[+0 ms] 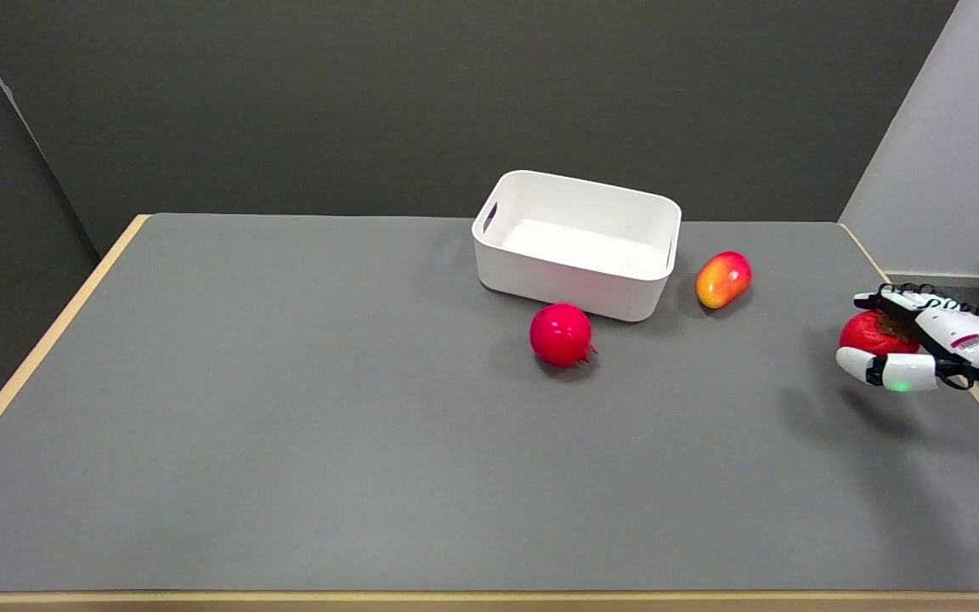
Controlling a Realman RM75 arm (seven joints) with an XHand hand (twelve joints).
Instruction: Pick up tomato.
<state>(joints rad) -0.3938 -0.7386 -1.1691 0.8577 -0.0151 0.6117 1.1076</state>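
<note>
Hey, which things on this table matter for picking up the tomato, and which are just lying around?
Part of the job:
- tomato, near the table's right edge, held
- right robot hand, fingers wrapped around the tomato

Just lying about:
- white bin, nothing visible inside
- pomegranate, in front of the bin
- mango, right of the bin
- grey table

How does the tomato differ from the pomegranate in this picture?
1. The tomato is held in the right hand, near the table's right edge; the pomegranate lies free, just in front of the white bin.
2. The tomato is partly hidden by fingers; the pomegranate shows whole.
3. The tomato is orange-red; the pomegranate is pinkish red with a small crown tip.
Both are round and reddish.
</note>
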